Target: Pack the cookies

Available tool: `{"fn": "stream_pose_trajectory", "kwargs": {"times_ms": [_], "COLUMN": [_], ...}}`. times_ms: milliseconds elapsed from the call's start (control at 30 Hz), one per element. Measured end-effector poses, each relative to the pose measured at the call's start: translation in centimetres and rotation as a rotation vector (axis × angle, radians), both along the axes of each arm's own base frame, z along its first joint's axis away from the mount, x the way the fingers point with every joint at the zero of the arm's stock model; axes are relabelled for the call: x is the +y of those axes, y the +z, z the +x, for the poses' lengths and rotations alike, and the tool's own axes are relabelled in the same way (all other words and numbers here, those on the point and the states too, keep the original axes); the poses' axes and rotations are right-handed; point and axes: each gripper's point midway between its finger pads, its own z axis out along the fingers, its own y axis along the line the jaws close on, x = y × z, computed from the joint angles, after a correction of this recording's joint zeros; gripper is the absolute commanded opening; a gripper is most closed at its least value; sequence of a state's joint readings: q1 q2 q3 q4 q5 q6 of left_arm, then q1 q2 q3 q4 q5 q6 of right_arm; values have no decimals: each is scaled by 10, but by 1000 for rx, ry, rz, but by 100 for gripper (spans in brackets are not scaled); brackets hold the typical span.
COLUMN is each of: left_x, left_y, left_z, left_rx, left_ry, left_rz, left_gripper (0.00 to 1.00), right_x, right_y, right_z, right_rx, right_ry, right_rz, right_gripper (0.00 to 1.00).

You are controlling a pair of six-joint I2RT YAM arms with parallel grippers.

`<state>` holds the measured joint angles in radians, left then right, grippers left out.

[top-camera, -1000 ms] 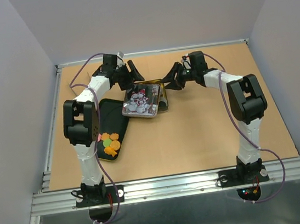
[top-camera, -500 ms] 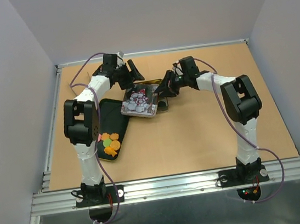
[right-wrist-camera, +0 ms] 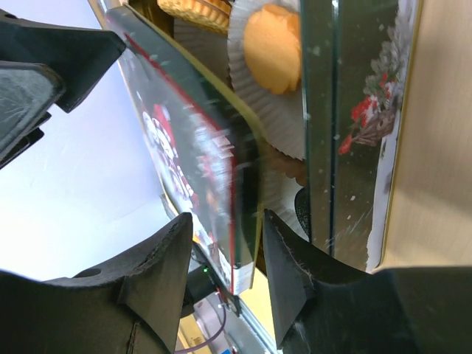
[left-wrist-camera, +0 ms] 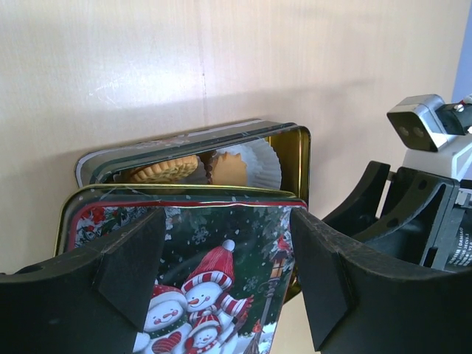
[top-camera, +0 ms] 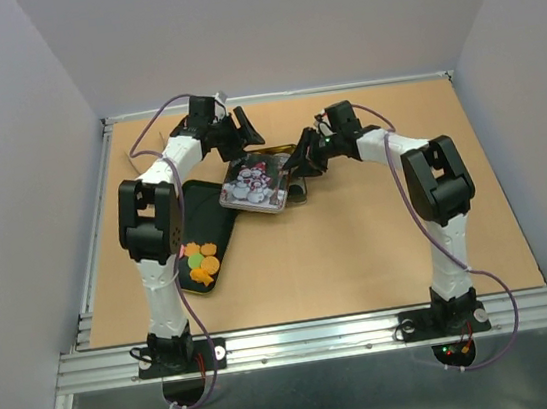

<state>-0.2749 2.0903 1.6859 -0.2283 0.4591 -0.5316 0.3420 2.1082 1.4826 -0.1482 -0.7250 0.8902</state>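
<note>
- Cookies, mostly orange with one green, are seen loose on a black tray by the table's left edge; judged unpacked.
- Tin, farther back mid-table, is seen part-filled with paper cups; snowman lid lies askew over it.
- Right gripper is part open around the lid's edge.
- Left gripper is spread, straddling the lid.

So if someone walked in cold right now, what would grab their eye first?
The snowman lid, tilted over the open tin mid-table, its edge between the right end effector fingers. Next, the left end effector open astride the lid. Then the bright cookies on the dark tray by the left arm.
</note>
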Motion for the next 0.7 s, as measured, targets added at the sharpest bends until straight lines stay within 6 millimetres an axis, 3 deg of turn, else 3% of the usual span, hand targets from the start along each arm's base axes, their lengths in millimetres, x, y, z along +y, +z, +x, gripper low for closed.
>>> {"fn": "stream_pose_trajectory", "kwargs": {"times_ms": [700], "left_x": [-2], "left_y": [-3], "left_z": [4], "left_rx": [7], "left_ry": [-4], "left_rz": [0], "left_gripper": [79], "right_x": [6], "right_y": [-12], "right_z": [2], "right_rx": [30], "right_ry": [22], "right_rz": [-37], "right_gripper": [49]}}
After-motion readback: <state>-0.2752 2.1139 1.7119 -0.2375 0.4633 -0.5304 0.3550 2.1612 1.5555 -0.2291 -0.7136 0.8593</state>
